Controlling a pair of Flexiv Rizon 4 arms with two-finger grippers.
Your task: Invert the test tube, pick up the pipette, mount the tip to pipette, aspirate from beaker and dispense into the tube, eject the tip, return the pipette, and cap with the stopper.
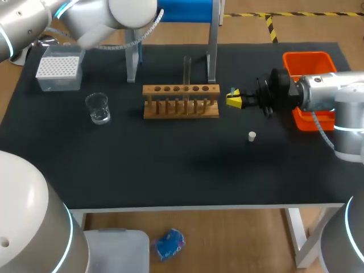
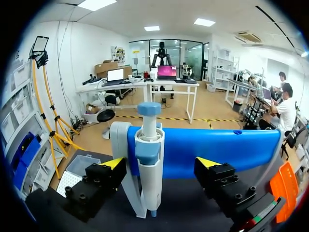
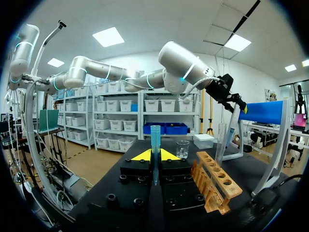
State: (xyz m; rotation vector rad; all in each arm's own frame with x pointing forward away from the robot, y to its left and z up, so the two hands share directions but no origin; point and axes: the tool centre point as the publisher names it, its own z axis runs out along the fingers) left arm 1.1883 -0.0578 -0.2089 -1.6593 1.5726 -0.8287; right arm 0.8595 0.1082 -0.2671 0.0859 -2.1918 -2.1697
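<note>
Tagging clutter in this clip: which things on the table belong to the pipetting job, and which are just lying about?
Job: pipette, tip box, beaker, test tube, stopper.
Other: wooden rack, blue stand, orange bin, blue-topped tube in right gripper.

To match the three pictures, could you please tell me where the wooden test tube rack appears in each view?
Head view: wooden test tube rack mid-table, before the blue pipette stand.
Left wrist view: not in it.
Right wrist view: beside and ahead of the right tool.
Shared landmark: the blue pipette stand, in all three.
</note>
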